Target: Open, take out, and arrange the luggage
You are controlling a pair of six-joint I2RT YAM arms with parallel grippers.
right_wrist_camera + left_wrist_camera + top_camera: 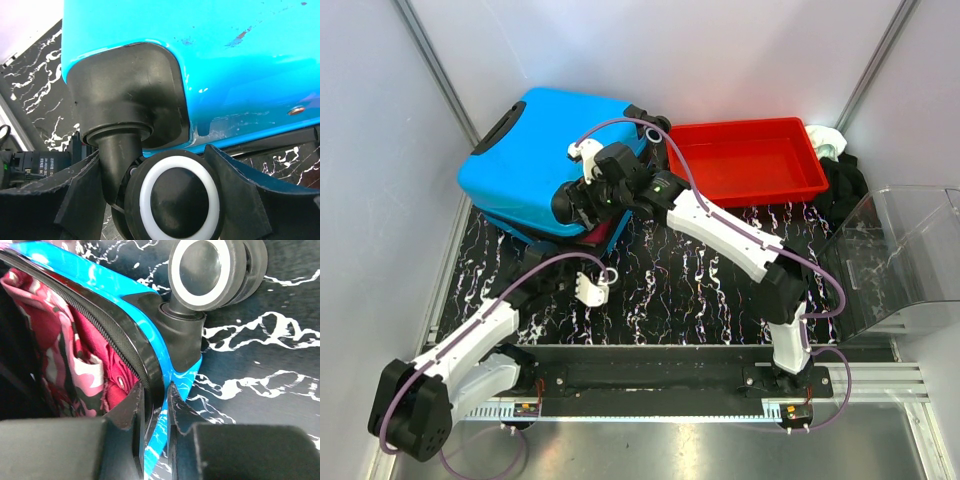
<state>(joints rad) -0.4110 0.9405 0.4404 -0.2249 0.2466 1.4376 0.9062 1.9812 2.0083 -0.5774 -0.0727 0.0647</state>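
Black caster wheel (pixel 180 200) gripped in my right pincer (pixel 155 170), left pincer (pixel 155 390) clenched on the rim (pixel 159 360), the blue luggage (pixel 535 150) sits part-open on the worktop (pixel 680 290), red clothes (pixel 75 355) not yet out.

luggage (pixel 100 277) interior left of left gripper (pixel 155 390) mostly hidden by rim (pixel 127 337); wheel (pixel 180 200) inside right gripper (pixel 155 162) cut off below, grip unclear.

the luggage (pixel 535 150) lies far left on the mat (pixel 670 290); the tray (pixel 745 165) just right of it; the bin (pixel 900 260) at the right edge.
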